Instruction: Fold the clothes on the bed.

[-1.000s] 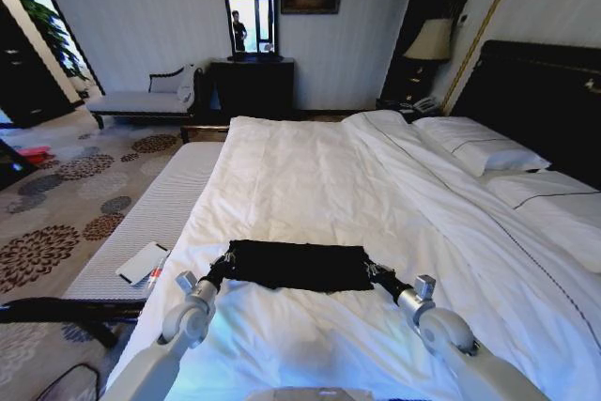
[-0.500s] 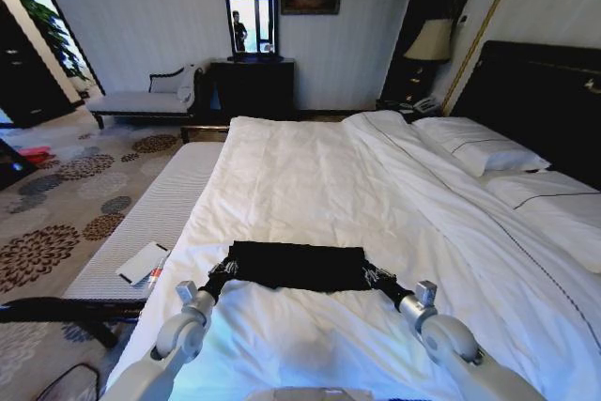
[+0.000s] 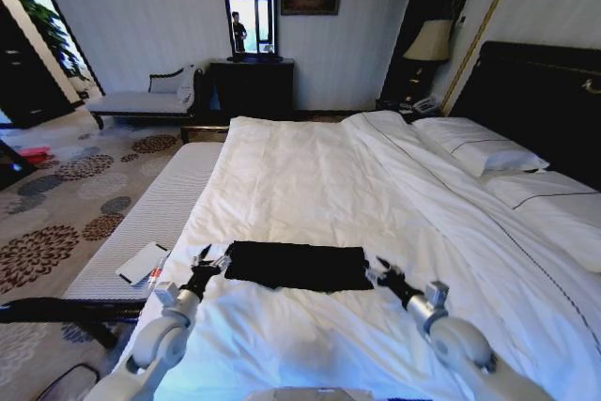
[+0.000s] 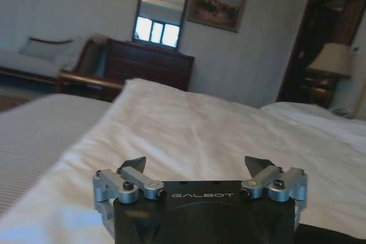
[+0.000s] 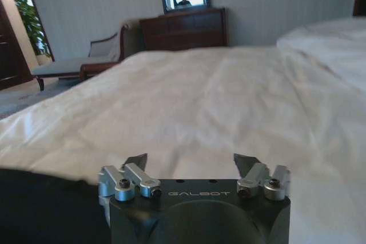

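The black T-shirt (image 3: 296, 266) lies folded into a flat strip on the bed (image 3: 310, 176) near its foot, the left gripper (image 3: 205, 262) and right gripper (image 3: 383, 273) beside its ends, both spread wide and empty; any next fold should regrip both ends evenly.

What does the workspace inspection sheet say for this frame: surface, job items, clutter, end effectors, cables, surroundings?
Surface: bed with white duvet, mildly wrinkled; two white pillows by the dark headboard.
Job's things: black T-shirt lies as a flat folded band across the duvet's near end; lettering not visible.
Clutter: white-and-dark card on the grey bench beside the bed.
Grippers: left end effector open, just off the shirt's left end; right end effector open, just off its right end; neither holds fabric.
Cables: dark cable looped on the floor at the lower left.
Surroundings: patterned carpet, chaise, dark dresser with mirror, bedside lamp.
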